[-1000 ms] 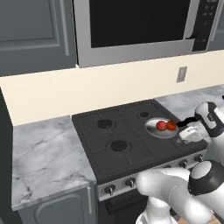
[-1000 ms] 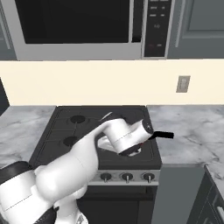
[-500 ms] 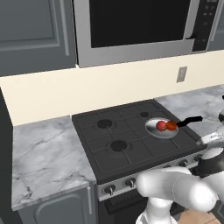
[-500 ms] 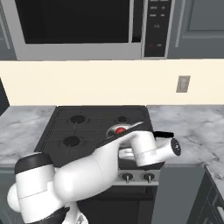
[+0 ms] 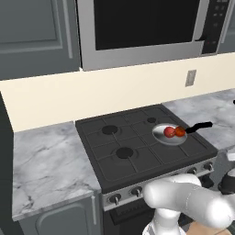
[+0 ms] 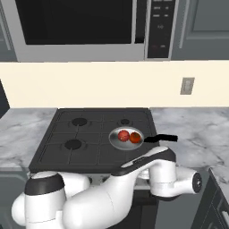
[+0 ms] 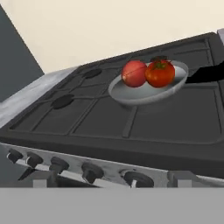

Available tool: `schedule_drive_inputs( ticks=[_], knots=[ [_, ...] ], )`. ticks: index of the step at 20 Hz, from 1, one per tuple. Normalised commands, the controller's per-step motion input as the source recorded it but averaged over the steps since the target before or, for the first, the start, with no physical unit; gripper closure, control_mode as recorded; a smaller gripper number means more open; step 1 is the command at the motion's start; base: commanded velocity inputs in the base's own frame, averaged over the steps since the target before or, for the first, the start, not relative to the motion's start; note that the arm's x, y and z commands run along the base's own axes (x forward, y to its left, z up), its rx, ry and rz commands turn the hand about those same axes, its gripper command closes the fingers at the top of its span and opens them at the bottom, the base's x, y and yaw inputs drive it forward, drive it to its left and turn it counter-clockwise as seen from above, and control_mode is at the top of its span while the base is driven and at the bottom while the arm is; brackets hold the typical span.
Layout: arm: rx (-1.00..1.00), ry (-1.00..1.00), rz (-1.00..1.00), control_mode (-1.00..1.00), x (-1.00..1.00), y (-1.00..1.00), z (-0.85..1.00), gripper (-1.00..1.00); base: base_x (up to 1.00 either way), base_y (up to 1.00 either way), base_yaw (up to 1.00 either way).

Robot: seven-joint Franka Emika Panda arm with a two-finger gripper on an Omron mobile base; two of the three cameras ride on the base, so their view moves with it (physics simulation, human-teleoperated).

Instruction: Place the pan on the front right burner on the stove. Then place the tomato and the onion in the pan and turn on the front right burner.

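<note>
The pan (image 7: 148, 87) lies up on the stove (image 7: 131, 122), apparently well beyond the low, released claw.

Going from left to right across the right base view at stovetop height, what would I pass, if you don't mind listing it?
Rear left burner → onion → tomato → pan handle → wall outlet.

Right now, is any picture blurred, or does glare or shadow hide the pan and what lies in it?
Left base view: even light, no glare; the pan is small but sharp. Right base view: equally flat light, tomato and onion clear. Hand view: softer, slightly blurred; the knobs look fuzzy, yet the pan's contents stay plain.
</note>
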Motion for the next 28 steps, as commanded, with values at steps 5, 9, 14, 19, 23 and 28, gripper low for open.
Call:
schedule_drive_inputs(
  ticks=[5, 9, 14, 19, 23, 28],
  knots=[
    [0.00, -0.21, -0.12, -1.00, -0.04, -0.01, -0.21, -1.00, 0.00, 0.00, 0.00],
    [0.00, -0.16, -0.16, -1.00, 0.00, 0.00, -0.24, -1.00, 0.00, 0.00, 0.00],
    [0.00, -0.11, -0.19, -1.00, 0.00, 0.00, -0.33, -1.00, 0.00, 0.00, 0.00],
    [0.00, -0.08, -0.16, -1.00, 0.00, 0.00, -0.34, -1.00, 0.00, 0.00, 0.00],
    [0.00, -0.10, -0.02, -1.00, 0.00, 0.00, -0.32, -1.00, 0.00, 0.00, 0.00],
    [0.00, -0.14, 0.00, -1.00, 0.00, -0.05, -0.28, -1.00, 0.00, 0.00, 0.00]
  ],
)
